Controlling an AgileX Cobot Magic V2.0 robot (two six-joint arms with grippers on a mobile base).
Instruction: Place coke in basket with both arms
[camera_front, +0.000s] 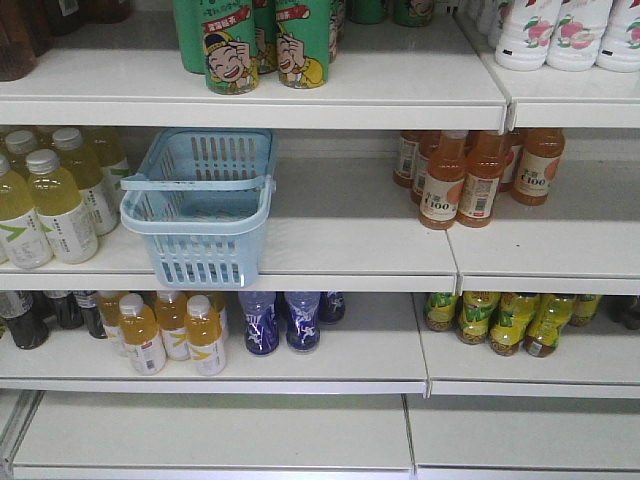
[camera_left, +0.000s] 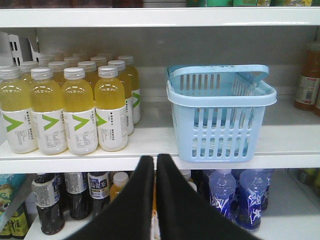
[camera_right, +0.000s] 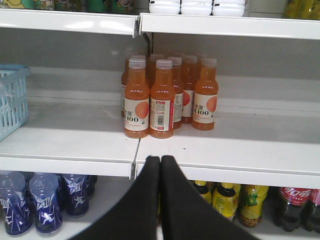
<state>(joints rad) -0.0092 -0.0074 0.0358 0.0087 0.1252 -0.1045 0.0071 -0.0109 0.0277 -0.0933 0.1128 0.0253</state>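
Both tools (camera_left: 155, 159) (camera_right: 160, 159) — tips together, empty.

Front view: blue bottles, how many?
3 on the lower shelf under the basket: left blue bottle, middle blue bottle, right blue bottle set further back. More may hide behind.

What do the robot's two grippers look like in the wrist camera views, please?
The left gripper and the right gripper look alike. Each shows two plain matte black fingers, broad at the base and tapering to rounded tips. No cables or markings are visible, and the front view shows neither arm.
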